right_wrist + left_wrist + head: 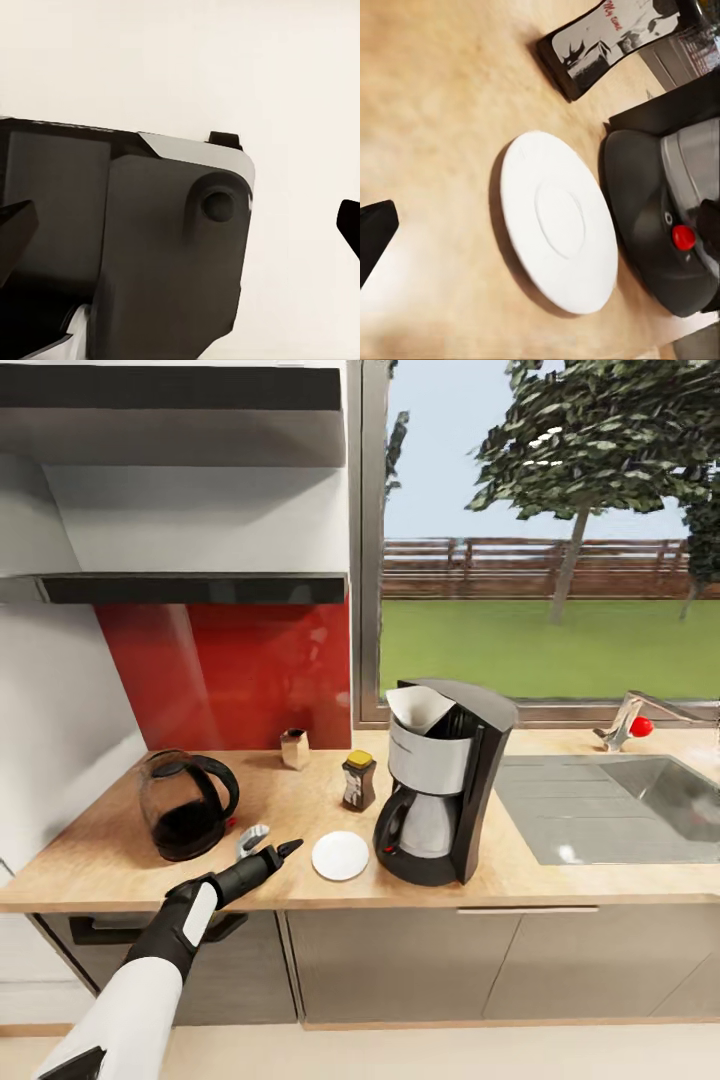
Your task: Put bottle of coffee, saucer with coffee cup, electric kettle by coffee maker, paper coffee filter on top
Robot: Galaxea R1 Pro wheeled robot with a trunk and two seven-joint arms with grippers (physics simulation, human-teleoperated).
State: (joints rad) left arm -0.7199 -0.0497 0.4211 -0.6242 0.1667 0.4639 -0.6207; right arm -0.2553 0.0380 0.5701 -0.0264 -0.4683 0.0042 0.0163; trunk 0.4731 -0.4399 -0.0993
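The coffee maker [667,217] is cut off at the picture's edge beside the saucer [559,221]. The bottle of coffee [607,41] shows only its label, its lid cut off.

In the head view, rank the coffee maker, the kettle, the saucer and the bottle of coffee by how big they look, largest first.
1. coffee maker
2. kettle
3 and 4. saucer and bottle of coffee: the saucer looks wider, the bottle taller, and the saucer lies nearer the camera, so no firm order.

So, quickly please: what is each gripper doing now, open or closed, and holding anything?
Left gripper: open, holding nothing, beside the saucer.
Right gripper: open, holding nothing.
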